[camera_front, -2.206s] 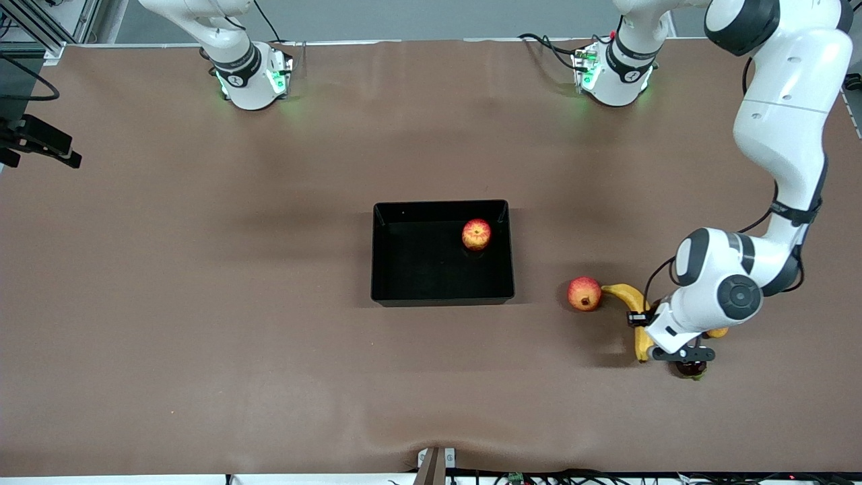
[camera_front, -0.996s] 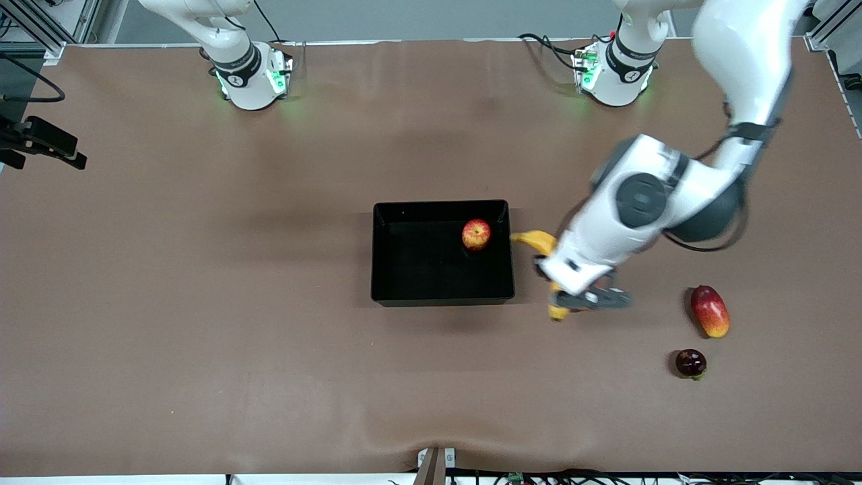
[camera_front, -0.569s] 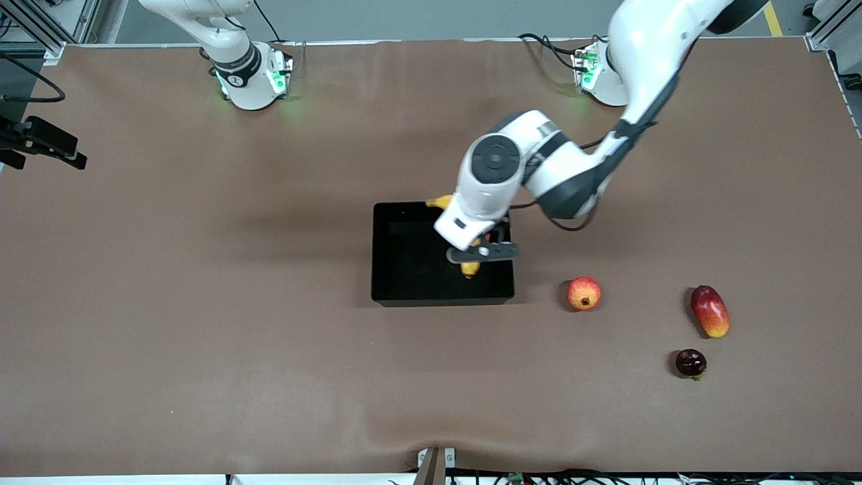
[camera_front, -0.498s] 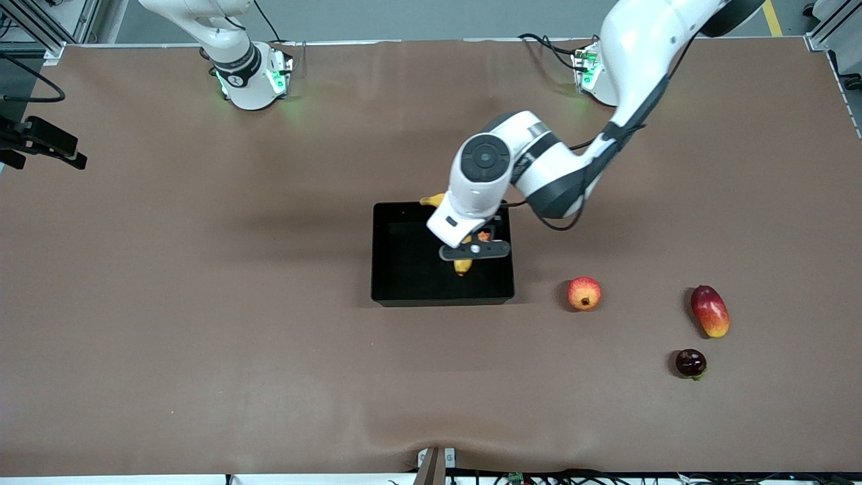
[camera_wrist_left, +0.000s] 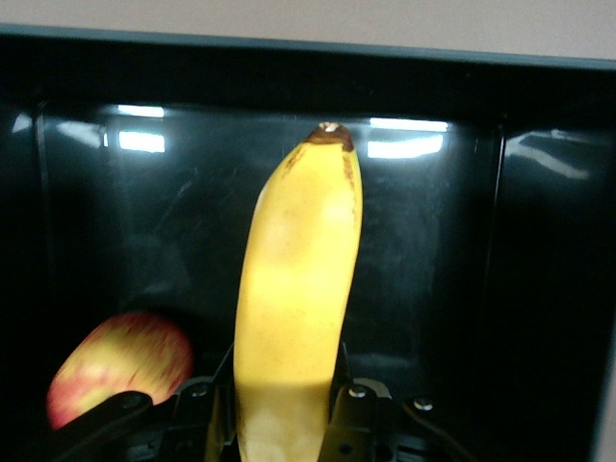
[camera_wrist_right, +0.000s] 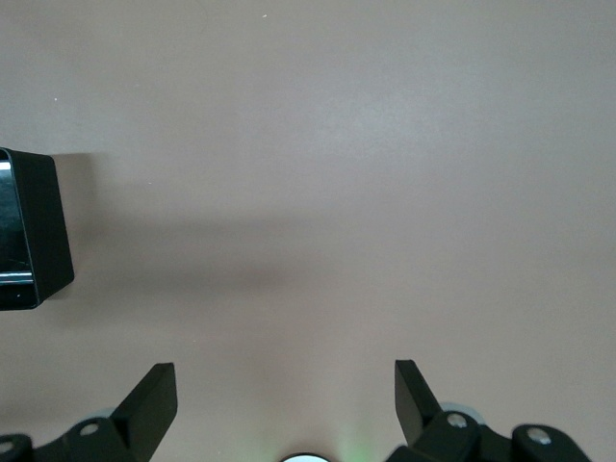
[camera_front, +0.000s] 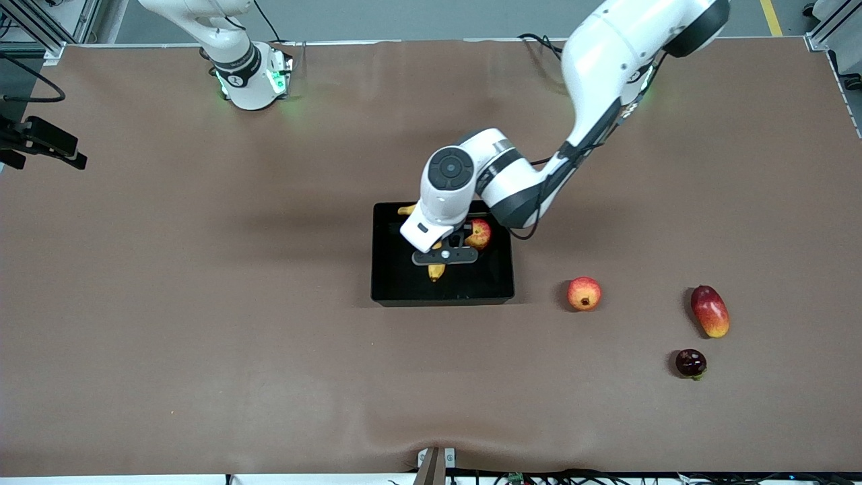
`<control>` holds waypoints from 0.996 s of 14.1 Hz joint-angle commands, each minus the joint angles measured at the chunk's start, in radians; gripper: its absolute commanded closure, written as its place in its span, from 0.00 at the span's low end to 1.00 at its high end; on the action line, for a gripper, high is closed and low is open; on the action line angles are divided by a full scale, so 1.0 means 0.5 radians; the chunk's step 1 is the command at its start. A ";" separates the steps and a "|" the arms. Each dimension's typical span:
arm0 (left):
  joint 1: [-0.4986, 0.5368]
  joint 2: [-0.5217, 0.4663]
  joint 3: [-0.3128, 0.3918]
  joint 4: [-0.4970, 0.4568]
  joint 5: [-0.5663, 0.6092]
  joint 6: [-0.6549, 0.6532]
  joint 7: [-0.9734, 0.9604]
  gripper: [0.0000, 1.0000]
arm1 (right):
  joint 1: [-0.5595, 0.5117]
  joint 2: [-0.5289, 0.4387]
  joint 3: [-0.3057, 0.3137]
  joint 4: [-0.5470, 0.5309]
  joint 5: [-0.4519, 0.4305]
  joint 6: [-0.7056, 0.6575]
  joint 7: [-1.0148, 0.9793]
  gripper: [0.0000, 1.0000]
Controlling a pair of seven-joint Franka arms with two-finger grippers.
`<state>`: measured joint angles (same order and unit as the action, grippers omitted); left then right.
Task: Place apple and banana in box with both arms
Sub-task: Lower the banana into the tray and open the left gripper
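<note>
Over the shallow glossy black plastic box (camera_front: 390, 286), the left gripper (camera_front: 444, 256) clenches the long curved yellow banana (camera_wrist_left: 294, 318), nine o'clock of the small red apple (camera_front: 479, 234); next, lower and release; right gripper (camera_wrist_right: 286, 404), splayed, waits.

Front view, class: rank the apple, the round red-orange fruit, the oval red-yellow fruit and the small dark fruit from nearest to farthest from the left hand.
The left hand holds the banana over the box.
1. Apple: in the box, beside the hand.
2. Round red-orange fruit: on the table, beside the box.
3. Oval red-yellow fruit and small dark fruit: toward the left arm's end; too close to call.
</note>
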<state>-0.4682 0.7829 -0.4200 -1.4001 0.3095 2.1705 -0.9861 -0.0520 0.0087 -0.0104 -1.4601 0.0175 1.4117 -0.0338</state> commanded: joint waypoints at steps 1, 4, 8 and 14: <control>-0.159 0.078 0.174 0.082 0.001 0.098 -0.040 1.00 | 0.009 0.010 -0.007 0.027 0.017 -0.022 -0.015 0.00; -0.177 0.152 0.174 0.091 0.001 0.153 -0.034 1.00 | 0.009 0.010 -0.007 0.027 0.017 -0.022 -0.015 0.00; -0.226 0.269 0.177 0.094 0.001 0.346 -0.043 1.00 | 0.009 0.010 -0.007 0.027 0.017 -0.022 -0.015 0.00; -0.226 0.318 0.180 0.085 0.013 0.405 -0.065 0.74 | 0.009 0.010 -0.007 0.027 0.017 -0.025 -0.015 0.00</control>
<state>-0.5710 0.9316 -0.3433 -1.3792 0.3095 2.3649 -0.9901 -0.0519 0.0087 -0.0103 -1.4601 0.0175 1.4115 -0.0338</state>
